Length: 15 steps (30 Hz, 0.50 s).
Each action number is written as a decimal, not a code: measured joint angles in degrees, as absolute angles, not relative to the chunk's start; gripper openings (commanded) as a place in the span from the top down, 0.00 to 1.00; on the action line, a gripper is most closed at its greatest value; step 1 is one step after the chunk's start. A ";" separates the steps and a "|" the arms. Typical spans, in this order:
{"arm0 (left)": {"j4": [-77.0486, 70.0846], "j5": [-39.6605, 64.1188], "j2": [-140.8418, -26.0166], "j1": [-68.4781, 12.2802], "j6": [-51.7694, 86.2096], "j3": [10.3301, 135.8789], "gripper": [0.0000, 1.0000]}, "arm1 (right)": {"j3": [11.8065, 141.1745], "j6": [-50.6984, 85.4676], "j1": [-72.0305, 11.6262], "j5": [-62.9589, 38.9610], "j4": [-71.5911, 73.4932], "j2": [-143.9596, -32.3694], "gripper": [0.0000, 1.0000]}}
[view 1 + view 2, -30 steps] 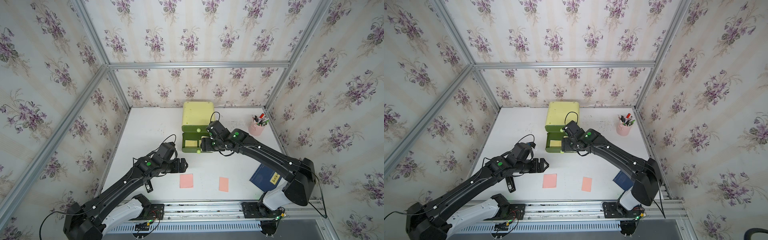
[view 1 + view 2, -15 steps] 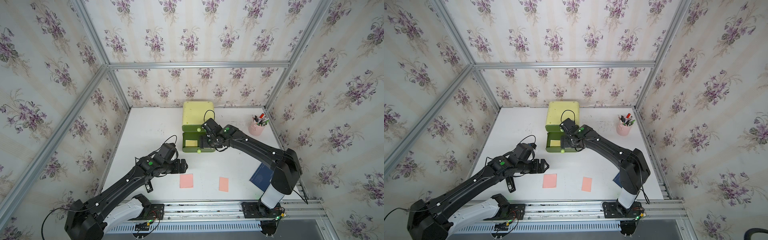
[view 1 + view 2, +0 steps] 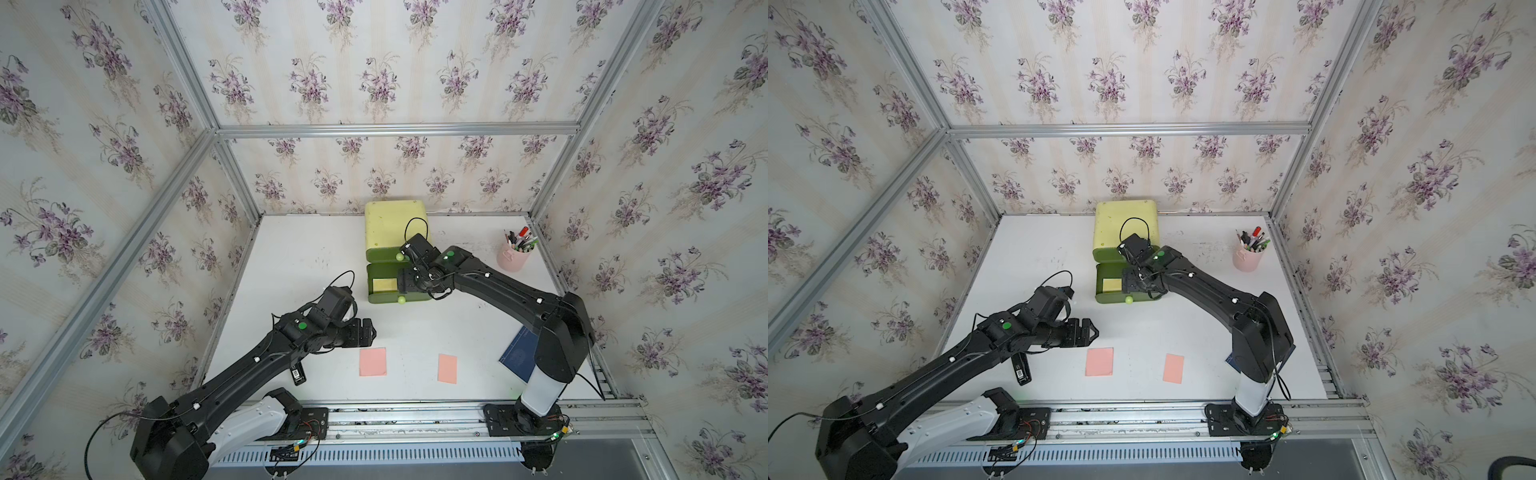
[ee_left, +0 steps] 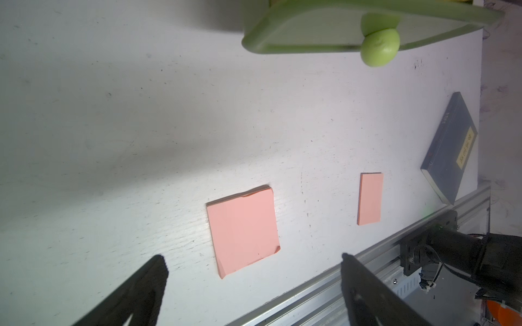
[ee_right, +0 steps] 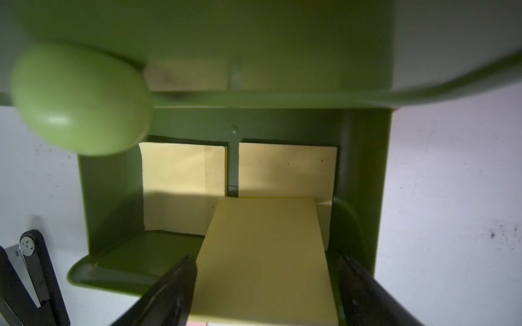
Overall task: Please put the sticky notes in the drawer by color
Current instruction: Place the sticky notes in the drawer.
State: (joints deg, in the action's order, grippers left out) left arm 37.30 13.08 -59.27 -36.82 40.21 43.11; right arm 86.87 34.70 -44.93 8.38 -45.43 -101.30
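Two black arms work over a white table [image 3: 299, 266] enclosed by flowered walls. The left gripper [image 3: 372, 332] hovers above the tabletop near the front, its jaws spread wide and empty, just beside the left pink note [image 3: 372, 361]. The right gripper [image 3: 400, 281] reaches into the open drawer [image 3: 376, 297]. In the right wrist view its fingers [image 5: 175, 282] flank a yellow note [image 5: 265, 254], one on each side. Whether they press its edges or stand clear cannot be told.

The chest [image 3: 395, 224], pale yellow-green, stands at the back middle of the table, with that one green drawer drawn out toward the arms. The dark blue booklet [image 3: 517, 357] lies flat near the front right corner, partly hidden by the right arm. The pink pen cup [image 3: 513, 259] stands upright at the back right, well apart from the chest.

The left pink note and the right pink note [image 3: 447, 368] lie flat near the front edge, apart from each other. Inside the drawer, the flanked yellow note overlaps a second yellow note [image 5: 180, 180] and a third yellow note [image 5: 288, 169] lying farther in. A round light-green knob [image 3: 401, 300] projects from the drawer's front.
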 measured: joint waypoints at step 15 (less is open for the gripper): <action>37.30 13.06 -60.64 -36.80 39.35 44.99 0.06 | 81.03 34.68 -45.36 9.26 -42.35 -91.66 0.22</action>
